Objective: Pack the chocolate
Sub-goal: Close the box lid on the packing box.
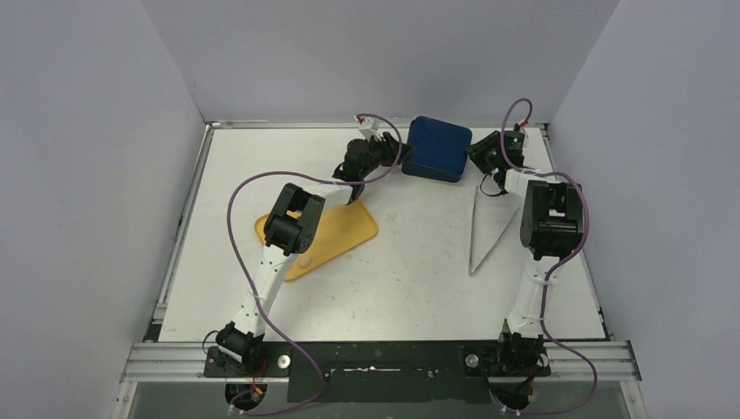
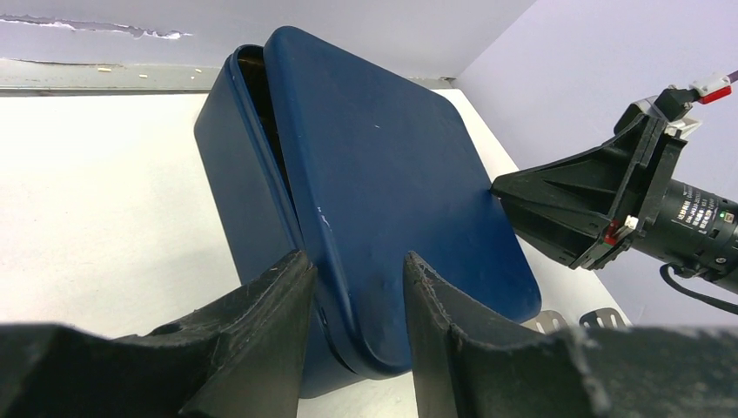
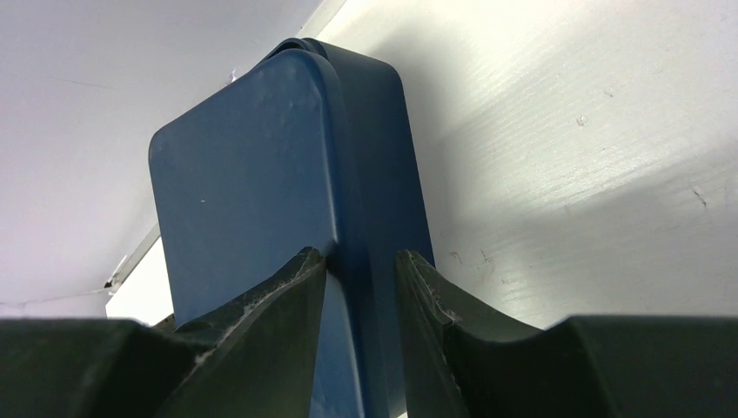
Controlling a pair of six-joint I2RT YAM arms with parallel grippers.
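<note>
No chocolate shows in any view. The dark blue box [image 1: 436,148] stands at the back middle of the table with its lid on. In the left wrist view the lid [image 2: 392,174] gapes a little from the base at the far corner. My left gripper [image 1: 398,148] is part open around the box's left edge, one finger on the base wall and one on the lid top [image 2: 352,270]. My right gripper [image 1: 476,155] is closing on the box's right edge across lid and base [image 3: 361,266]. The box fills part of the right wrist view [image 3: 252,174]. The right gripper also shows in the left wrist view [image 2: 592,209].
A yellow tray [image 1: 345,231] lies at the left middle, partly under my left arm; its visible part holds a small pale round thing. Metal tongs [image 1: 489,231] lie on the white table right of centre. Grey walls close in the back and both sides.
</note>
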